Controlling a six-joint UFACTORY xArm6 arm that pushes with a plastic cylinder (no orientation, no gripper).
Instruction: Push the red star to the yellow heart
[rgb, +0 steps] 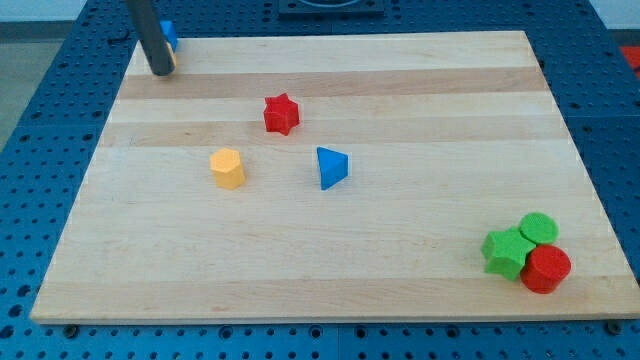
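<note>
The red star (281, 113) lies on the wooden board (400, 90), a little above and left of the middle. My tip (160, 72) rests at the board's top left corner, far to the upper left of the star. A small yellow sliver (173, 62) shows right beside the tip on its right. The rod hides most of it, so I cannot make out its shape. A blue block (168, 35) sits just behind the rod, partly hidden. No yellow heart shows in full.
A yellow block with several flat sides (227, 167) lies below and left of the star. A blue triangle (331, 167) lies below and right of it. A green star (505, 252), a green cylinder (539, 228) and a red cylinder (546, 268) cluster at the bottom right.
</note>
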